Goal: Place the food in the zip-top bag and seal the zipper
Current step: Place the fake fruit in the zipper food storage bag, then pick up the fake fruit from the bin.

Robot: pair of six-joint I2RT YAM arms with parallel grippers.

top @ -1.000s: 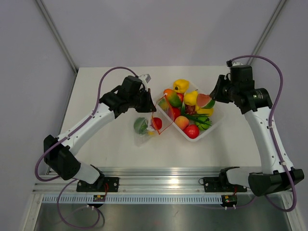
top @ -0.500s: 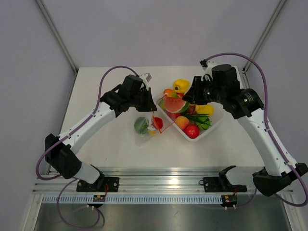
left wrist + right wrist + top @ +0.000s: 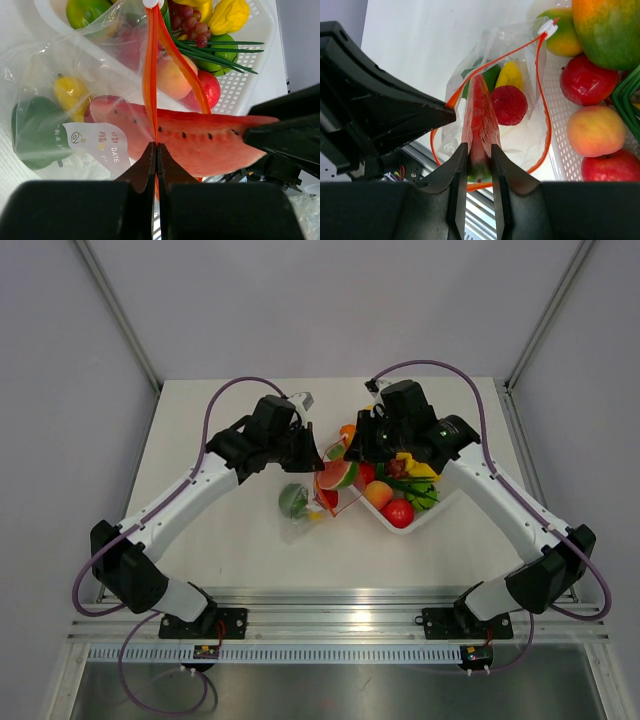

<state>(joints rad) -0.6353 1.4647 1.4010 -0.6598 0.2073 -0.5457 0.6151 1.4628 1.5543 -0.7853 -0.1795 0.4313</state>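
Note:
The clear zip-top bag (image 3: 300, 508) lies left of the white tray (image 3: 447, 502), its mouth held up and open. It holds a green fruit (image 3: 292, 500), a red fruit (image 3: 509, 104) and a yellow piece (image 3: 509, 75). My left gripper (image 3: 157, 146) is shut on the orange-red zipper strip (image 3: 149, 85). My right gripper (image 3: 476, 150) is shut on a red watermelon slice (image 3: 337, 474) and holds it at the bag's open mouth; the slice also shows in the left wrist view (image 3: 200, 145). More toy food fills the tray: a yellow pepper (image 3: 376, 417), a peach (image 3: 377, 494), a red apple (image 3: 398, 512).
The tray stands at the table's middle right, touching the bag's mouth. Green onions (image 3: 215, 50), grapes (image 3: 192, 25) and a mango (image 3: 610, 27) lie in it. The aluminium rail (image 3: 330, 625) runs along the near edge.
My right arm has swung left from over the tray, carrying the watermelon slice to the bag's mouth. The left gripper has stayed holding the zipper strip.

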